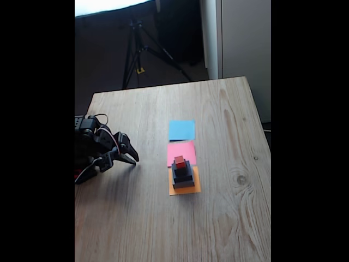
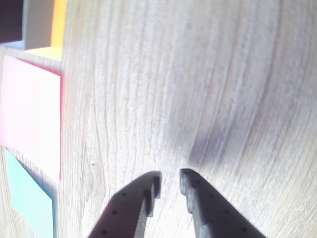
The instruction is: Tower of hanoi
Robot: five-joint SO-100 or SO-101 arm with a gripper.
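Stack point(image 1: 182, 174) of three blocks on orange sheet point(image 1: 184, 188), near-centre of wooden table point(image 1: 229, 218) in fixed view: wide dark base, smaller dark middle, small red cube point(image 1: 179, 161) on top. Pink sheet point(image 1: 181, 153) just behind it, blue sheet point(image 1: 181, 130) beyond that, both bare. Fits either end of the puzzle: tower at its source pad or rebuilt on its goal pad; cannot tell which from here.

Handling, as judgement: looks rigid, light, probably printed plastic or wood, flat-sided. Not fragile, but loose tiers, so easy to nudge off-centre. Best hold on two opposite vertical faces of the top cube, clear of the tier below. Little side face to hold on the lower tiers.

Gripper point(image 1: 132, 158) low at table's left edge in fixed view, well apart from stack, tips pointing toward it. In wrist view gripper point(image 2: 170, 182) narrow, small gap, holding nothing, bare wood under the tips. Pads off to the left of that view.
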